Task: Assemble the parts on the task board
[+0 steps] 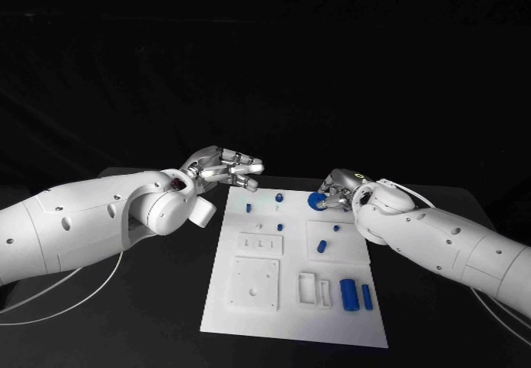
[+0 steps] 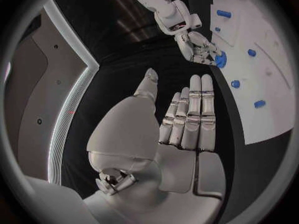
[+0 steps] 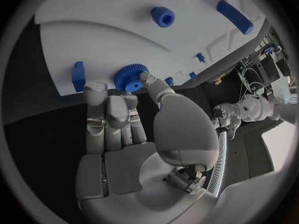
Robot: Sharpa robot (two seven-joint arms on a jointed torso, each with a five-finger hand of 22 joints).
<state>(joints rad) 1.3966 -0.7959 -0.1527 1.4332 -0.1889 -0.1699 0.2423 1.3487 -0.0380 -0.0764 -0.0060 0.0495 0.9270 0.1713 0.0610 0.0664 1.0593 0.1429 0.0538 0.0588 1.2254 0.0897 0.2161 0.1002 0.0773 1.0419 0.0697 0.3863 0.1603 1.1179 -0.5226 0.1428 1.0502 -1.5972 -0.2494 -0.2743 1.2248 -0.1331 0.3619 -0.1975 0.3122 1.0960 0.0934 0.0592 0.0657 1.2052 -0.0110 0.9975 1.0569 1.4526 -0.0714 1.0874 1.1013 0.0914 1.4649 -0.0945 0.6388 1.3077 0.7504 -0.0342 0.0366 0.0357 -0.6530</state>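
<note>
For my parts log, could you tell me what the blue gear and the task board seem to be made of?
Blue gear: probably moulded or printed plastic, uniform matte blue, crisp teeth. Task board: looks like matte white plastic or painted sheet, flat and without glare; uncertain.

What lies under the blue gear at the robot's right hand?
The blue gear sits at the far end of the white task board, with the right hand touching it. Whatever peg or recess lies beneath it is covered by the gear.
</note>
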